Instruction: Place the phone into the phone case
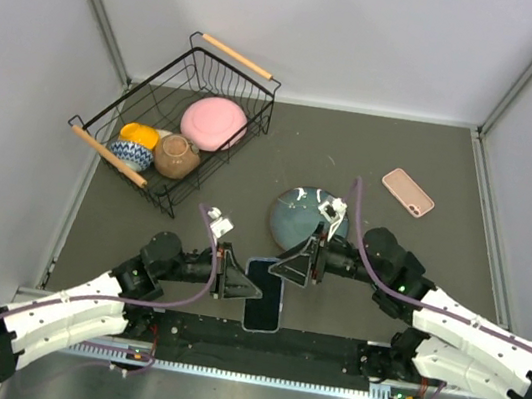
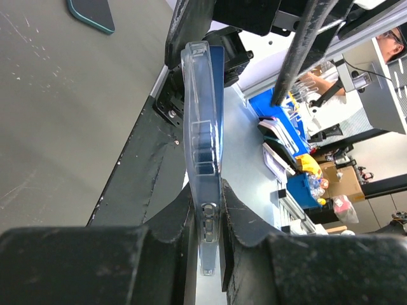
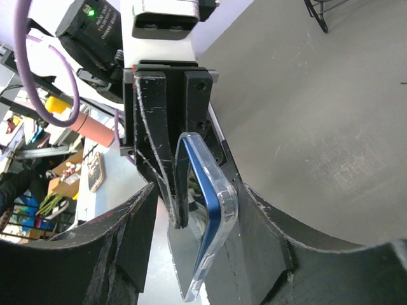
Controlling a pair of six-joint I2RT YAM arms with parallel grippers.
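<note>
The blue phone (image 1: pixel 265 296) sits in a clear phone case and is held up flat near the table's front edge. My left gripper (image 1: pixel 235 282) is shut on its left side. In the left wrist view both fingers press the clear case (image 2: pixel 202 127), and the phone's blue edge (image 2: pixel 217 82) shows inside it. My right gripper (image 1: pixel 301 264) is open around the upper right corner. In the right wrist view the case corner (image 3: pixel 227 206) rests against the right finger (image 3: pixel 273 241), while the left finger (image 3: pixel 124 235) stands well apart. The blue phone (image 3: pixel 205 181) lies inside the case.
A dark round plate (image 1: pixel 293 219) lies just behind the grippers. A black wire basket (image 1: pixel 229 82) at the back left holds a pink plate (image 1: pixel 213 122) and bowls. A pink phone-shaped case (image 1: pixel 408 192) lies at the back right. Grey walls enclose the table.
</note>
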